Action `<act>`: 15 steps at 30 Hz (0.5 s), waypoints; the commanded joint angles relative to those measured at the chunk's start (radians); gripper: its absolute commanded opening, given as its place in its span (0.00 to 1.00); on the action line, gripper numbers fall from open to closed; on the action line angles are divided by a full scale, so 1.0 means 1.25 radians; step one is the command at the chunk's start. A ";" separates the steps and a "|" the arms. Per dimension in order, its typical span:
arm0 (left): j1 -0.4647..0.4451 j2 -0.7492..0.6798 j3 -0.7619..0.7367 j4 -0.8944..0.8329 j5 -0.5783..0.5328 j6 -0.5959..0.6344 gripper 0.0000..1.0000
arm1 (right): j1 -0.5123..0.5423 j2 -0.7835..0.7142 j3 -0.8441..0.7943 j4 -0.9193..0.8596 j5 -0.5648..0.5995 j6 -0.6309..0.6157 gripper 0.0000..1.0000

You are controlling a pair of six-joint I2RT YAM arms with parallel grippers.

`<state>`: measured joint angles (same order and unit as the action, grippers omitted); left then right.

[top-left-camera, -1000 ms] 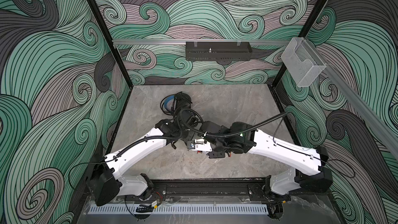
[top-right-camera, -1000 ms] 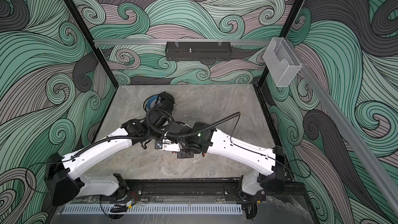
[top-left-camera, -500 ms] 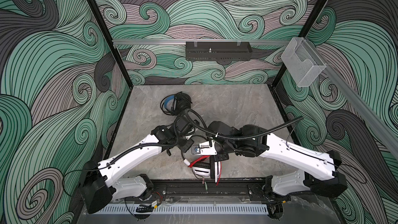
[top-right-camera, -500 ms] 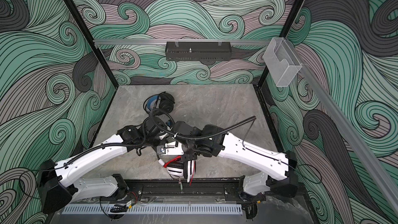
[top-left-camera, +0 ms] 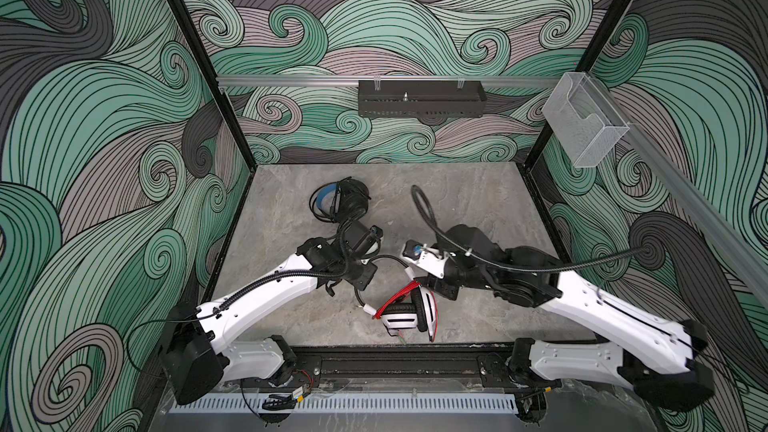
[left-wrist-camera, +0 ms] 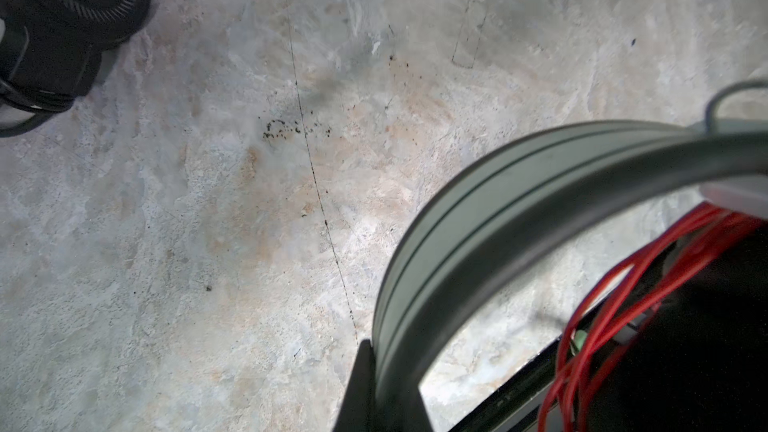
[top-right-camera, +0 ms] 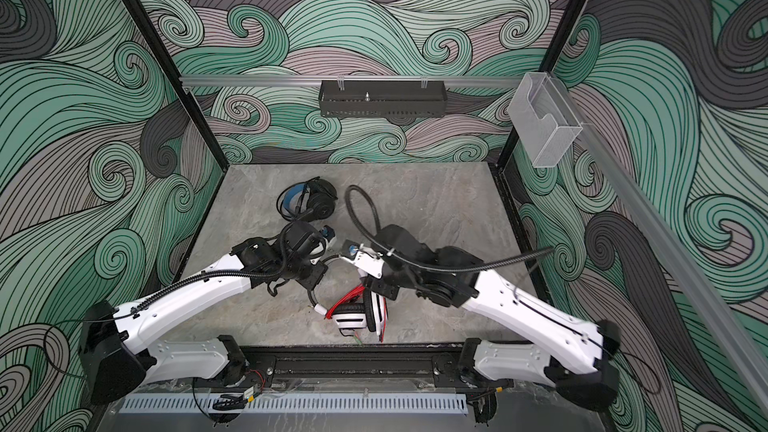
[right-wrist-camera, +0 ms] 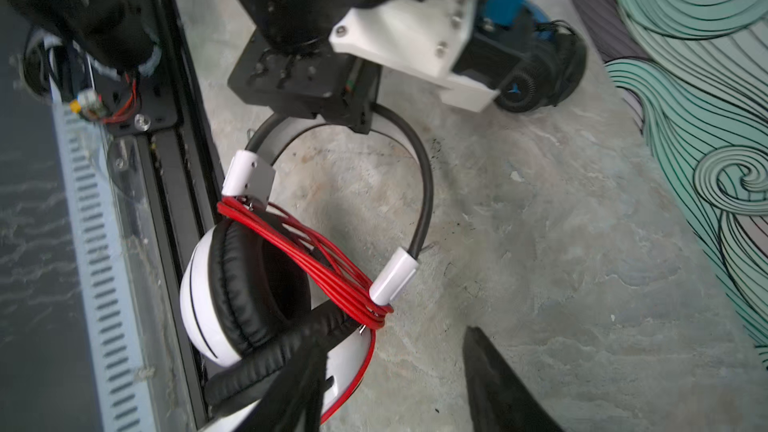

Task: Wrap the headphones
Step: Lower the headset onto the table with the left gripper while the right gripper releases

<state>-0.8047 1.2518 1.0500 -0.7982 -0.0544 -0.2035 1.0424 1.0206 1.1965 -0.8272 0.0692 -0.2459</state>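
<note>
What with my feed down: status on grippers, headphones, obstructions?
Left gripper shut on white headset headband. Right gripper open by its ear cup. Red cable wound on. Black headset apart, nothing blocking.

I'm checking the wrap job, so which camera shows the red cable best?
The right wrist view: the red cable sits sharp and central, bundled across the white headphones. In both top views it is small; the left wrist view catches only blurred loops at its edge.

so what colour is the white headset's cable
Red cable on the white headset; right wrist view shows it best.
</note>
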 commanded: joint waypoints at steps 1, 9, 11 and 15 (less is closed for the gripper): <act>0.004 -0.037 0.035 0.050 0.008 -0.095 0.00 | -0.027 -0.102 -0.064 0.099 -0.008 0.112 0.66; 0.036 0.032 0.010 0.163 0.005 -0.166 0.00 | -0.098 -0.119 -0.067 0.099 0.042 0.111 0.70; 0.052 0.069 0.021 0.196 0.008 -0.182 0.00 | -0.102 -0.116 -0.063 0.100 0.052 0.112 0.72; 0.089 0.164 0.071 0.235 0.016 -0.206 0.00 | -0.105 -0.130 -0.060 0.100 0.077 0.119 0.75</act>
<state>-0.7212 1.4071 1.0561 -0.6220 -0.0662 -0.3889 0.9180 0.8806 1.1145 -0.7269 0.1219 -0.1181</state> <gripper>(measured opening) 0.056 0.743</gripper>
